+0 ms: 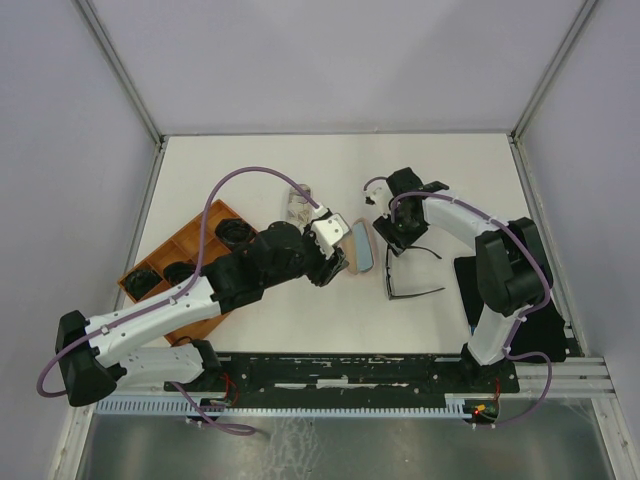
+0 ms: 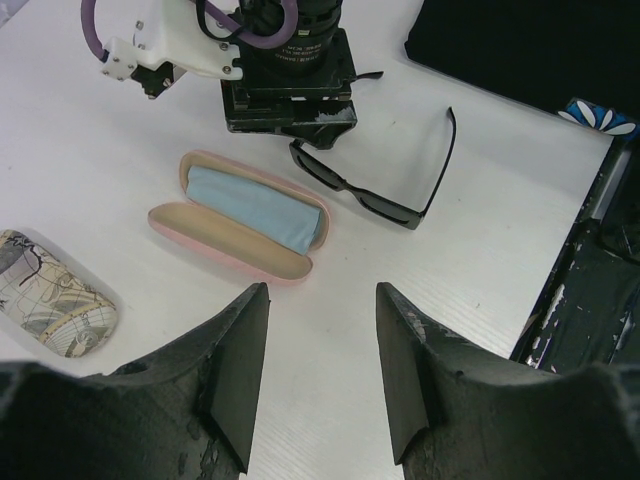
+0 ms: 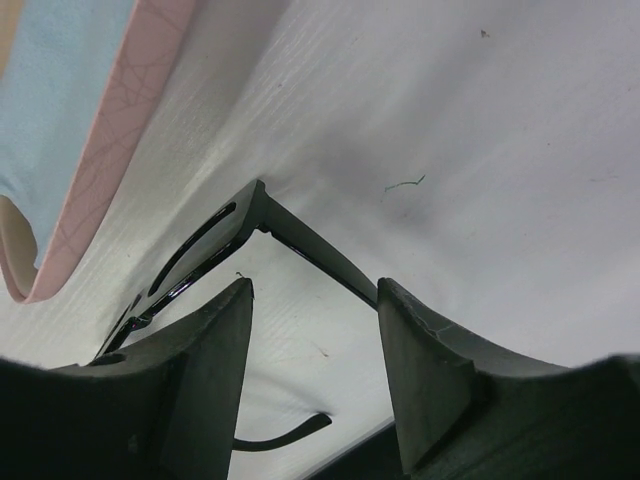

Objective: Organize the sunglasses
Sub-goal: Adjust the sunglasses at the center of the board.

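One claw [image 3: 315, 287] — the right — straddles sunglasses [image 3: 310, 243].

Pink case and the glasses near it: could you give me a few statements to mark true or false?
1. The pink case lies open with a light-blue cloth inside. True.
2. The black sunglasses sit folded inside that case. False: they lie on the table beside it, arms unfolded.
3. The left gripper holds the patterned case. False: its jaws are open and empty, and that case lies closed on the table, apart from it.
4. The right gripper is low over one corner of the black sunglasses, jaws open. True.
5. The wooden tray has dark glasses in its compartments. True.
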`<state>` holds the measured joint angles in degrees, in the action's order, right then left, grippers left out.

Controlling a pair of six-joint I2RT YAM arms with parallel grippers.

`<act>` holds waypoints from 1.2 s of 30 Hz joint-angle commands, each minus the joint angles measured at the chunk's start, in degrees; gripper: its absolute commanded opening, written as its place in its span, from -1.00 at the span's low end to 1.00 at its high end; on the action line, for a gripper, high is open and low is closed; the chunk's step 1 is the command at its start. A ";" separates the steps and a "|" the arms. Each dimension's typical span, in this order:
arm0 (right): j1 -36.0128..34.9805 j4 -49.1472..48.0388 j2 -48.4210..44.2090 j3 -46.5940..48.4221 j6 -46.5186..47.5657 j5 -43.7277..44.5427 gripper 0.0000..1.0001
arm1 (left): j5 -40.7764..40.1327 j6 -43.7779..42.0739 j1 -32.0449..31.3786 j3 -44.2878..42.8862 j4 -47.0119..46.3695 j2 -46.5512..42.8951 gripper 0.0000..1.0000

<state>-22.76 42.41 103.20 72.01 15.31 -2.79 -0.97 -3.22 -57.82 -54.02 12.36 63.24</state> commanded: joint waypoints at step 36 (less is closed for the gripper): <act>-7.53 -4.28 -15.51 -13.78 -20.42 -5.59 -0.77 | -1.38 1.09 0.31 -0.43 -0.88 -2.68 0.07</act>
<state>-28.58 42.00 92.03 60.69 4.08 -9.04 -1.32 -3.22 -57.82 -54.02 12.38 62.33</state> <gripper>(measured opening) 0.148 0.537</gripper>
